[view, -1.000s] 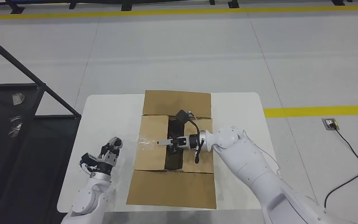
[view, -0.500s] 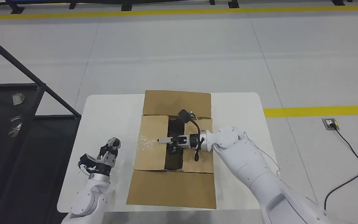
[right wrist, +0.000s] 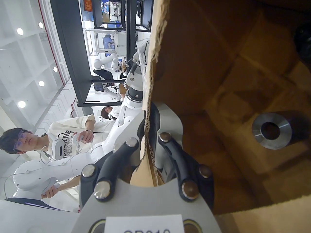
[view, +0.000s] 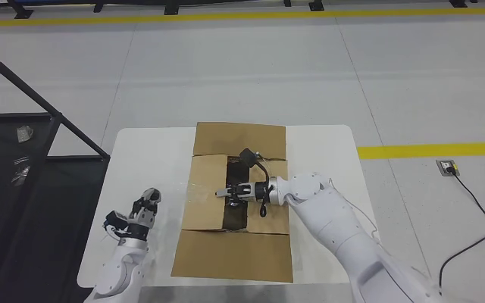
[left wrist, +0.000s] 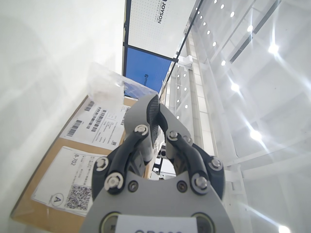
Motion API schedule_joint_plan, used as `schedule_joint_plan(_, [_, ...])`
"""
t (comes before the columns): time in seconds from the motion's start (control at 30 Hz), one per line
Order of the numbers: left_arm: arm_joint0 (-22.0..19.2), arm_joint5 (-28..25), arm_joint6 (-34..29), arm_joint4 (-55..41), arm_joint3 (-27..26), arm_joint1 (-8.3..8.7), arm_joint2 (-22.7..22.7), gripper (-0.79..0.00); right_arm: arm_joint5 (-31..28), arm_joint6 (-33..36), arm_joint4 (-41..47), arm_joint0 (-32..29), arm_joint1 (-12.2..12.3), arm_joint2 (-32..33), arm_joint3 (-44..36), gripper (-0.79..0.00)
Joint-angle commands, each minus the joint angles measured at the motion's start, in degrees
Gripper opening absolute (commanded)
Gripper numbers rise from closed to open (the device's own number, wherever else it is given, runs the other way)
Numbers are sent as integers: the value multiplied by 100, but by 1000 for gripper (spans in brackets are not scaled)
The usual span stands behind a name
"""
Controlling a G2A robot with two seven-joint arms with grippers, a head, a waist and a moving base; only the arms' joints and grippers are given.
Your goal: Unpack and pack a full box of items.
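Centred on the white table, cardboard box, flaps splayed, long axis running away from the robot; pinched between the right gripper fingers, its left inner flap; lying on the box floor, bore facing the right wrist camera, steel cylinder; pressed shut on clear plastic tape, left gripper, drawn slightly back since a second ago; on the box side, white barcode labels

— Where's the top camera?
— High up, facing down at a slant on the surface and the cardboard box.
— And the wrists?
— Left sits low beside the box, tilted up past the left pincer toward the ceiling. Right sits close at the box's edge, looking inside. All three share the box.
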Motion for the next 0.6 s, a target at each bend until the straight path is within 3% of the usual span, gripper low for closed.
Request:
schedule_joint_plan(0.0, [12,-64,43,26,12,-9,-13,-785,-6,5,2,3,-10,23,25,-785])
schedule_joint_plan(0.57, [127,-394,290,60,90,-65,-201,-785,-41,0,-38,-14,-53,217,126,-785])
